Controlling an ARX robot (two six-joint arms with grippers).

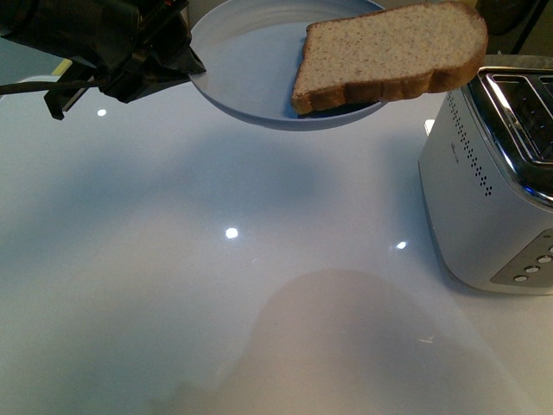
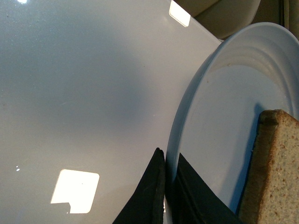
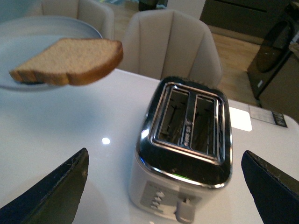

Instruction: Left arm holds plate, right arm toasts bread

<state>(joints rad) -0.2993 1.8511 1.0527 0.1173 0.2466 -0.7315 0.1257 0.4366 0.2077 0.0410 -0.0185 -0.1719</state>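
My left gripper (image 1: pixel 183 67) at the top left is shut on the rim of the pale blue-grey plate (image 1: pixel 246 65) and holds it above the white table. In the left wrist view its two black fingers (image 2: pixel 148 196) pinch the plate's rim (image 2: pixel 196 93) from both sides. The brown bread slice (image 1: pixel 389 56) lies on the plate's right side and sticks out past the rim toward the toaster; it also shows in the left wrist view (image 2: pixel 273 177) and the right wrist view (image 3: pixel 70 60). My right gripper (image 3: pixel 164 155) is open and empty, above the toaster, apart from the bread.
A silver two-slot toaster (image 1: pixel 492 190) stands at the table's right edge, with both slots (image 3: pixel 189 121) empty and its lever and buttons on the front face. The glossy white table (image 1: pixel 216 285) spreads below. Beige chairs (image 3: pixel 173 42) stand beyond the table.
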